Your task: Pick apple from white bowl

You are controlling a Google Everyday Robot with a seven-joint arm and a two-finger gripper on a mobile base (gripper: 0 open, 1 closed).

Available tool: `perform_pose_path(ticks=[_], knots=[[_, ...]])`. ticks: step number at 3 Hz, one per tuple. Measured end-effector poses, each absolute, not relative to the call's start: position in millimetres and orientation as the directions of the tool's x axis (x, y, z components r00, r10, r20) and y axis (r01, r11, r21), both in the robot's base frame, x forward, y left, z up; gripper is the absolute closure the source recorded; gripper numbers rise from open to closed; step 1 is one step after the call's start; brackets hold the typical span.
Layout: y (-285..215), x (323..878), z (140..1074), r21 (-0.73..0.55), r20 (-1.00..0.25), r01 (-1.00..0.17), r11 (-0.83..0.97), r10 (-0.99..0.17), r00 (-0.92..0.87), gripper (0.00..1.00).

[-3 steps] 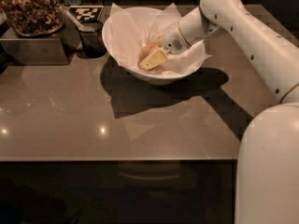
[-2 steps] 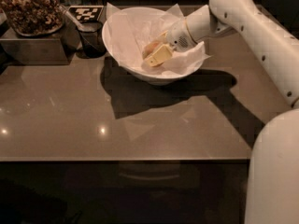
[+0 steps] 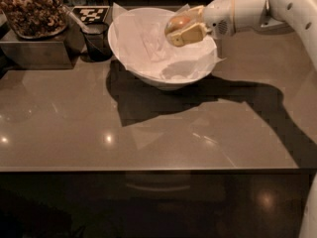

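Camera view: the gripper (image 3: 176, 32) is over the right part of the white bowl (image 3: 125, 43), its yellowish fingers (image 3: 190, 35) pinching the apple (image 3: 179, 22); the apple is above the crinkled paper (image 3: 163, 58); a dark cup (image 3: 97, 42) stands just left of the bowl.

The claw (image 3: 184, 29), clasping the apple (image 3: 177, 23), hangs over the white bowl (image 3: 153, 79) at its 1 o'clock rim. From the bowl, 5 to 8 o'clock lies bare counter (image 3: 148, 138). At 9 to 10 o'clock a dark cup (image 3: 97, 43) and a heaped snack bin (image 3: 32, 14) crowd in.
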State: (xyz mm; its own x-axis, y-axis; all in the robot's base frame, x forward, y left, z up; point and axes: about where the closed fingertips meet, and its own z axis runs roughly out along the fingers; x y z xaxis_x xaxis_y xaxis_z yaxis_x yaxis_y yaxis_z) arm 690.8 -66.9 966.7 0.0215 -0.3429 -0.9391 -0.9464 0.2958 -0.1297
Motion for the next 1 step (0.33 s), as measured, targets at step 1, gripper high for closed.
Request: perform_pose_path(ticks=[1], knots=[[-87.5, 679.7, 1000.6, -0.148, -0.969, -0.937, 0.317, -0.235, 0.074, 1.00]])
